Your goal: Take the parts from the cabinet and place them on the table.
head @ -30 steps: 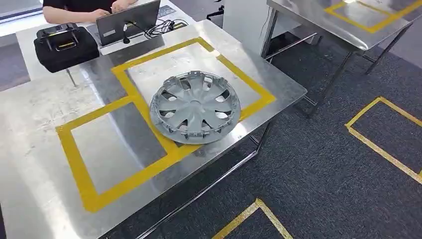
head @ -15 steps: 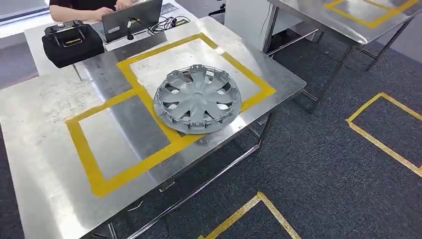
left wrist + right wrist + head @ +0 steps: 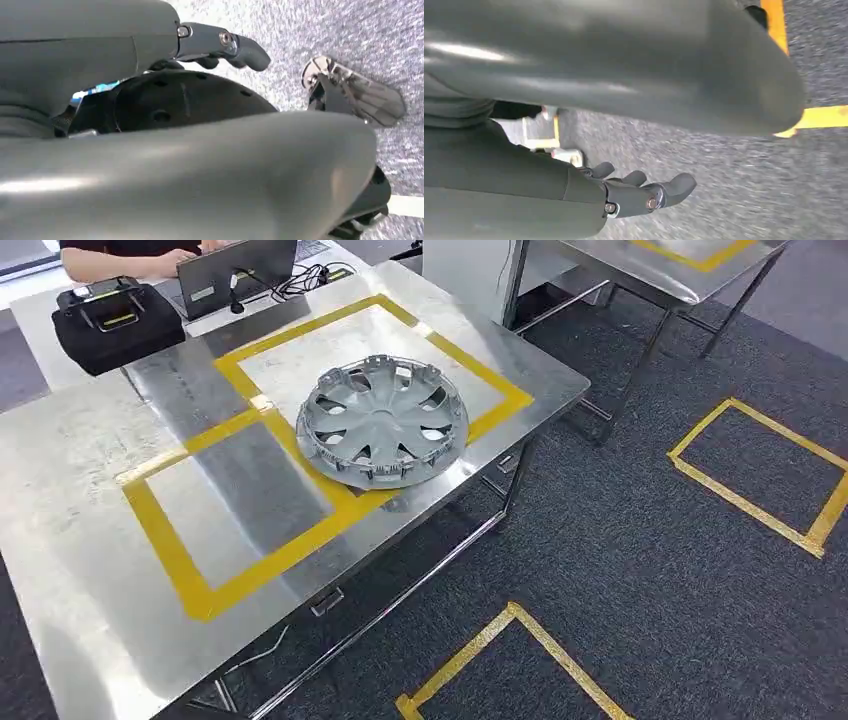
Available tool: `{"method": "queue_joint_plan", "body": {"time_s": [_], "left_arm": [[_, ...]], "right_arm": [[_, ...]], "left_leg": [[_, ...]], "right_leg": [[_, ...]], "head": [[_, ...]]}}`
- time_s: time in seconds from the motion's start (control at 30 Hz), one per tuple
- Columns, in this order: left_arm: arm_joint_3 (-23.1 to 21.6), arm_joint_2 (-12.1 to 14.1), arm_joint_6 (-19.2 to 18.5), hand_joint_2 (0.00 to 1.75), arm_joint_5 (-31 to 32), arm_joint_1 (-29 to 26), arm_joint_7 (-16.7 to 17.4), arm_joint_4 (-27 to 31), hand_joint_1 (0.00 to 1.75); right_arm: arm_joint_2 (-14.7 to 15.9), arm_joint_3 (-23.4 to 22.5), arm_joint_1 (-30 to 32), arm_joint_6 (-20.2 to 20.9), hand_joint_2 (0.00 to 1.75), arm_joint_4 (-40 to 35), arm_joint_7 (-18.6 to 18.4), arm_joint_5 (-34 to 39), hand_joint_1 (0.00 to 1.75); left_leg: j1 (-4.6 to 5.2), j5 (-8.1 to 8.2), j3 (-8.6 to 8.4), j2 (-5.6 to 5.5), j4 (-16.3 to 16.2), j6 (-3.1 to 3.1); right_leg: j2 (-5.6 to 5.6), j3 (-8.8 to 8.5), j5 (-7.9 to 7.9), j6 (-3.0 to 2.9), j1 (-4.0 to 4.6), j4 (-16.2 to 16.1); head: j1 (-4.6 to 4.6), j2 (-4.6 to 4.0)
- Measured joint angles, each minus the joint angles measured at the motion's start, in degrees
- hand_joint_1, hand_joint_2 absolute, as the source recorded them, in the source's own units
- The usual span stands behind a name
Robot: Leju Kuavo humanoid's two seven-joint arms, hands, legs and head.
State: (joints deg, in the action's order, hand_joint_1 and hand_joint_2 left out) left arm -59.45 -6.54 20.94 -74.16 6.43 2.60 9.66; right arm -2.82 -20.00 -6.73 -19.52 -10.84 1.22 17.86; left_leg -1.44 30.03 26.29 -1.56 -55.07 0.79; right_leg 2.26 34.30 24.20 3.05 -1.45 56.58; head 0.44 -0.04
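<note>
Below each wrist camera, the left hand [image 3: 220, 47] and right hand [image 3: 644, 192] hang above grey carpet, fingers loosely spread, grasping nothing. Farther ahead, well apart from both, the round grey plastic wheel cover [image 3: 382, 421] lies flat on the steel bench [image 3: 80, 570], overlapping yellow tape [image 3: 260, 558].

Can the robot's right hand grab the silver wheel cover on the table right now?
Probably not yet. The right hand hangs low over the carpet, holding nothing, while the wheel cover lies up on the table. Nothing sits on top of it, though.
</note>
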Motion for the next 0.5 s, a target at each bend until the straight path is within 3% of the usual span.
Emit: {"method": "queue_joint_plan", "body": {"time_s": [0.07,0.13,0.17,0.2,0.27,0.3,0.33,0.37,0.43,0.5], "left_arm": [[0.0,0.0,-0.1,0.0,0.1,-0.1,0.0,0.0,0.0],[0.0,0.0,-0.2,0.0,0.1,-0.2,0.0,0.0,0.0],[0.0,0.0,-0.2,0.0,0.1,-0.3,0.0,0.0,0.0],[0.0,0.0,-0.2,0.0,0.1,-0.3,0.0,0.0,0.0],[0.0,-0.1,-0.3,0.0,0.1,-0.3,0.1,0.0,0.0],[0.0,-0.1,-0.3,0.0,0.1,-0.3,0.2,0.0,0.0],[0.0,-0.1,-0.3,0.0,0.1,-0.4,0.3,0.0,0.0],[0.0,-0.1,-0.3,0.0,0.1,-0.4,0.4,0.0,0.0],[0.0,-0.1,-0.3,0.0,0.1,-0.4,0.7,0.0,0.0],[0.0,-0.1,-0.3,0.0,0.1,-0.4,0.8,0.0,0.0]], "right_arm": [[-0.1,0.0,0.1,0.0,0.0,0.0,0.1,0.1,0.0],[-0.2,0.0,0.2,0.0,0.0,0.0,0.2,0.1,0.0],[-0.2,0.1,0.3,0.0,0.0,0.0,0.3,0.1,0.0],[-0.2,0.1,0.4,0.0,0.0,0.0,0.3,0.1,0.0],[-0.2,0.1,0.6,0.2,0.0,0.0,0.3,0.1,0.0],[-0.2,0.1,0.6,0.4,0.0,0.0,0.3,0.1,0.0],[-0.2,0.2,0.4,0.6,0.0,0.0,0.3,0.0,0.0],[-0.2,0.2,0.1,0.8,0.0,0.0,0.0,-0.1,0.0],[-0.3,0.3,0.1,1.0,0.0,0.0,-0.3,-0.2,0.0],[-0.3,0.3,0.4,1.0,0.0,0.0,-0.5,-0.3,0.0]], "left_leg": [[0.13,-0.21,0.24,1.18,0.0,0.72],[0.46,-0.21,0.6,2.8,-0.2,0.89],[0.56,-0.15,0.77,3.6,-0.4,0.96],[0.59,-0.07,0.79,4.11,-0.5,0.96],[0.59,0.11,0.69,5.11,-0.7,0.87],[0.59,0.28,0.54,5.65,-0.8,0.68],[0.8,0.42,0.54,6.07,-0.7,0.44],[1.27,0.71,0.81,6.62,-1.2,0.0],[1.3,0.65,0.85,7.75,-1.1,-0.27],[1.16,0.89,0.61,8.54,-1.1,-0.89]], "right_leg": [[-1.39,2.55,3.73,0.32,-0.01,5.8],[-1.63,6.75,7.75,0.69,0.0,15.8],[-1.66,7.56,8.01,0.76,0.0,18.1],[-1.72,6.98,7.12,0.75,0.0,17.4],[-2.28,3.01,3.35,0.5,0.03,10.2],[-3.87,-0.07,1.11,0.29,0.06,4.5],[-6.46,-1.26,2.19,0.15,0.59,1.9],[-6.27,-2.19,2.23,-0.56,1.06,0.8],[-5.23,-1.44,2.15,-1.34,1.21,1.3],[-4.16,-1.27,1.98,-2.14,1.01,1.1]], "head": [[1.14,0.0],[1.79,0.0],[1.93,0.0],[2.03,0.0],[2.32,0.0],[2.65,0.0],[2.87,0.0],[3.21,0.0],[2.29,0.0],[2.14,0.0]]}}
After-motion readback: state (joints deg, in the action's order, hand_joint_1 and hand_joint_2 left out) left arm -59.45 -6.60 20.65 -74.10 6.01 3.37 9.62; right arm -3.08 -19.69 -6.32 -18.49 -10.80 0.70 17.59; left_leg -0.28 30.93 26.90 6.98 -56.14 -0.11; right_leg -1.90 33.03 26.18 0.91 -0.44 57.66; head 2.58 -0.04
